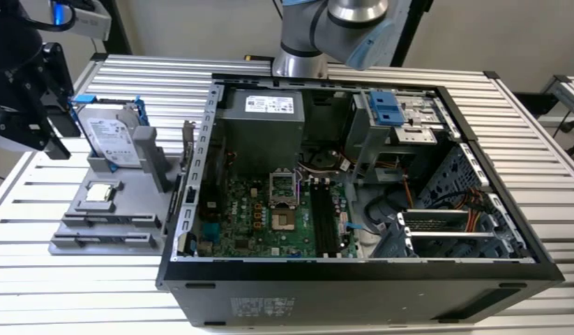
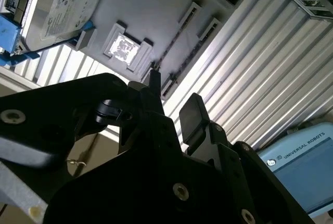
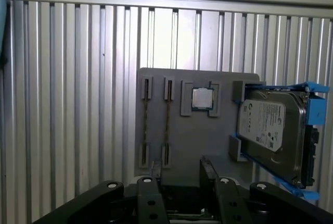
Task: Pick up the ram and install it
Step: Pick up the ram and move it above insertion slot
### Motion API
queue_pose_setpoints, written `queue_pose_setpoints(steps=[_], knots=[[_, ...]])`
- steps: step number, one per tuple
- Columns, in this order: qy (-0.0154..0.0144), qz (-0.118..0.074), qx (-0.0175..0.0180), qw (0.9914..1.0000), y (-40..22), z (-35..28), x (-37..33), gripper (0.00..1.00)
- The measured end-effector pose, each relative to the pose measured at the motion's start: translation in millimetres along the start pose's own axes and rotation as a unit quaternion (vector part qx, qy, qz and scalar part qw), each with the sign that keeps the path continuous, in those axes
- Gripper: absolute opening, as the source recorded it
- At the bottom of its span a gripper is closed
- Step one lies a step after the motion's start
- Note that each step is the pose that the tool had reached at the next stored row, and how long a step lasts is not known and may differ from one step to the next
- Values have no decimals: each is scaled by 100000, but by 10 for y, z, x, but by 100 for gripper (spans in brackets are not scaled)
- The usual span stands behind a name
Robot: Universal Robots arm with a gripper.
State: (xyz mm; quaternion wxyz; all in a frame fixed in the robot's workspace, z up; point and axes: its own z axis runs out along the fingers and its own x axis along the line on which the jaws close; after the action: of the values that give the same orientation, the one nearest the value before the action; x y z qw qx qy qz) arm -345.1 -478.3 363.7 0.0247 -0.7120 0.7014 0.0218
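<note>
Above the tray (image 3: 208, 135), spread empty fingers (image 3: 209, 172) hover; the ram (image 3: 167, 125) looks light, brittle: pinch its flat faces.

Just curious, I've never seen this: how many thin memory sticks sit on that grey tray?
2. One ram stick sits in the grey tray's outermost slot; the other ram stick sits in the next slot, nearer the processor chip. More may be hidden elsewhere.
</note>
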Motion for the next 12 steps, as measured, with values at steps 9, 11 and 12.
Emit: queue_pose_setpoints(steps=[9, 11, 12], knots=[[0, 331, 22, 99999, 1, 119, 8, 100], [-3, 400, 30, 99999, 1, 146, 10, 100], [-3, 437, 33, 99999, 1, 159, 10, 100]])
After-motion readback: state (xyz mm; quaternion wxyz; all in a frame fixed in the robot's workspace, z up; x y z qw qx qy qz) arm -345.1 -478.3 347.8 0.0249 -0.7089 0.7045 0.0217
